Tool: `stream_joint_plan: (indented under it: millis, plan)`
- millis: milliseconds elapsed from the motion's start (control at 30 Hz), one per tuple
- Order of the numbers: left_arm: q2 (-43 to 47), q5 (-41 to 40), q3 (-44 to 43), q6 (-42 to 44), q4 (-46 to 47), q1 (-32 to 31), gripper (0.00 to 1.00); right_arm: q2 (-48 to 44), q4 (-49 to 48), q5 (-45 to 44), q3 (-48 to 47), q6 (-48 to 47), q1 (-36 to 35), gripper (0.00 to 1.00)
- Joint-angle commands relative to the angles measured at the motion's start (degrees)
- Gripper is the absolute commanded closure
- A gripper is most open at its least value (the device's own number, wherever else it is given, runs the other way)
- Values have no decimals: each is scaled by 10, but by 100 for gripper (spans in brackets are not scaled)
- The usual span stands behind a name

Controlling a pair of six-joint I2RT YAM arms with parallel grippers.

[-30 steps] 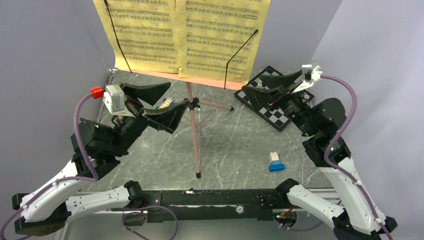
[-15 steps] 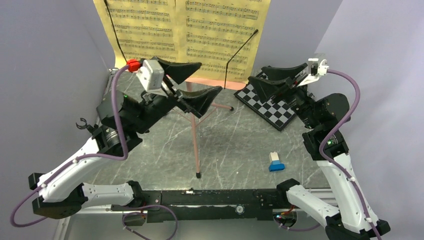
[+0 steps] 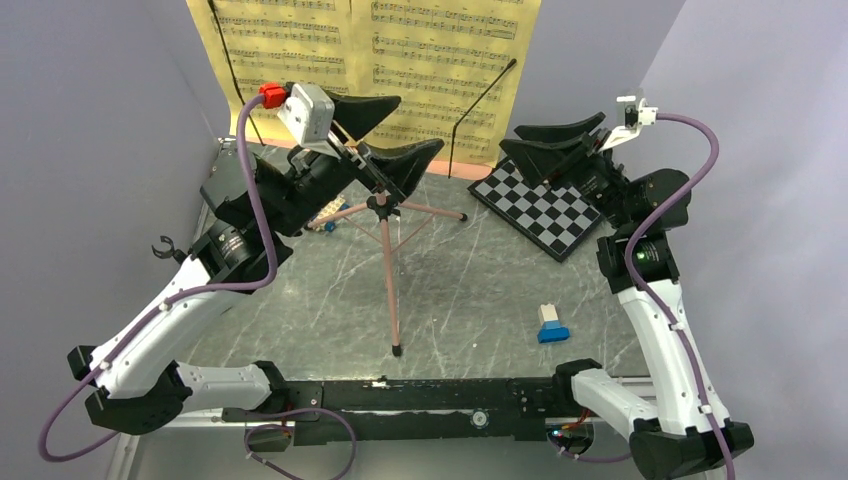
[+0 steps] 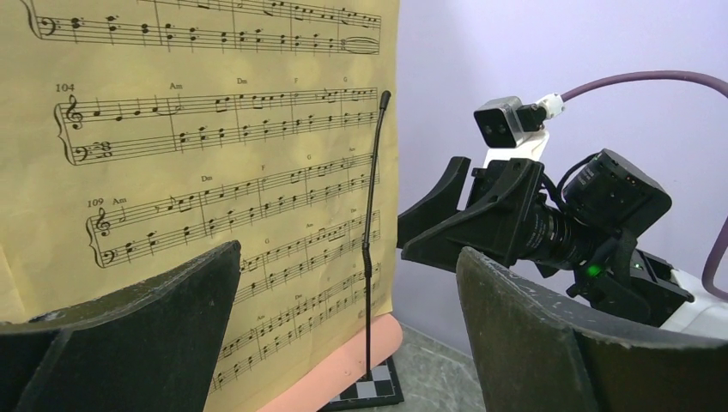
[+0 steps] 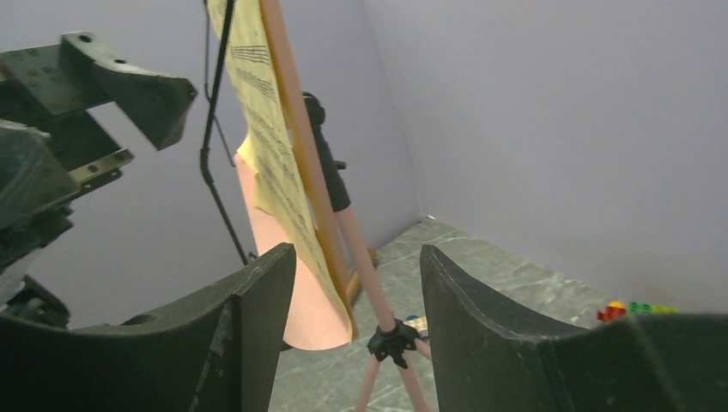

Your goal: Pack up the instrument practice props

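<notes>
Music stand: pink tripod music stand (image 3: 388,270) upright at mid-bench (image 3: 470,290), its desk toward the back edge.
Sheet music: yellow sheet-music pages (image 3: 420,70) resting on that desk.
Left end effector (image 3: 415,125): jaws wide apart, empty, raised just before the pages.
Right end effector (image 3: 508,138): jaws apart, empty, above the chessboard (image 3: 550,210), back right corner.

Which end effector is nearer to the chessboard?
Right. The right end effector hovers at the far edge of the chessboard; the left end effector is further left, by the pink music stand.
</notes>
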State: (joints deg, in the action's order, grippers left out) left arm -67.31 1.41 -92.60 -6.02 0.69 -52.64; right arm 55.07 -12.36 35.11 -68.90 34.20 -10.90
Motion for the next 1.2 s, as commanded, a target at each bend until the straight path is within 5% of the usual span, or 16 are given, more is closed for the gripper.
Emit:
stream_joint_plan:
  millis: [0,467,733,1167]
  plan:
    - [-12,39,-21,-32,22,19,2,12,-68,42,-12,42,3,42]
    - [-79,92,-85,-40,-6,22,4,28,-93,63,-5,64,3,62]
    - [-103,99,-115,-36,-27,25,5,45,-106,74,-7,78,2,64]
    - [-130,118,-127,-43,-16,32,28,47,-107,78,-8,90,2,92]
